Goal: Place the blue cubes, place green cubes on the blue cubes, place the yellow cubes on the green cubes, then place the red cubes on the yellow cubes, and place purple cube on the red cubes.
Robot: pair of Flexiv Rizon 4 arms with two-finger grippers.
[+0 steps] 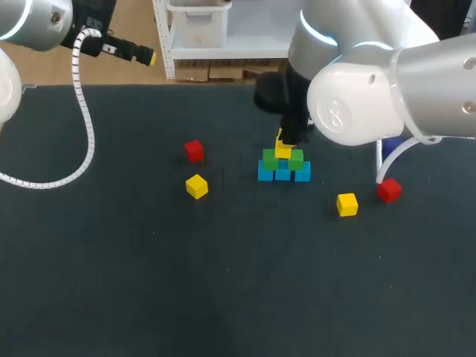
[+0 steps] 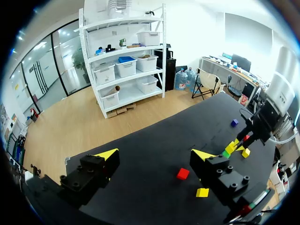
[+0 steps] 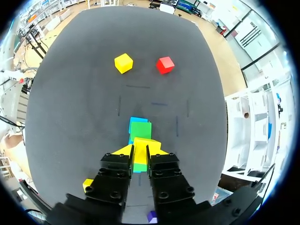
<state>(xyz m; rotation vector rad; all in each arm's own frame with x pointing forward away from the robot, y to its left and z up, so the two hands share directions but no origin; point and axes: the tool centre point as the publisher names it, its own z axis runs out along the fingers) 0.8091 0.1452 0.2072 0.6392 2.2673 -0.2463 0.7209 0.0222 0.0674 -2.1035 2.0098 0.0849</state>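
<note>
Three blue cubes (image 1: 282,174) sit in a row on the black table. Two green cubes (image 1: 270,158) rest on them, and a yellow cube (image 1: 283,151) tops the greens. My right gripper (image 1: 286,139) is at that yellow cube (image 3: 146,142). Its fingers stand a narrow gap apart, with the cube gripped between the tips. Loose cubes lie around: yellow (image 1: 197,186) and red (image 1: 194,151) to the left, yellow (image 1: 346,203) and red (image 1: 388,190) to the right. A purple cube (image 2: 234,122) lies well to the right of the stack. My left gripper (image 2: 157,154) is wide open and empty.
My left arm is raised at the far left corner (image 1: 141,53), and its white coiled cable (image 1: 82,141) hangs over the left part of the table. My right arm's bulky elbow (image 1: 357,104) overhangs the table to the right of the stack.
</note>
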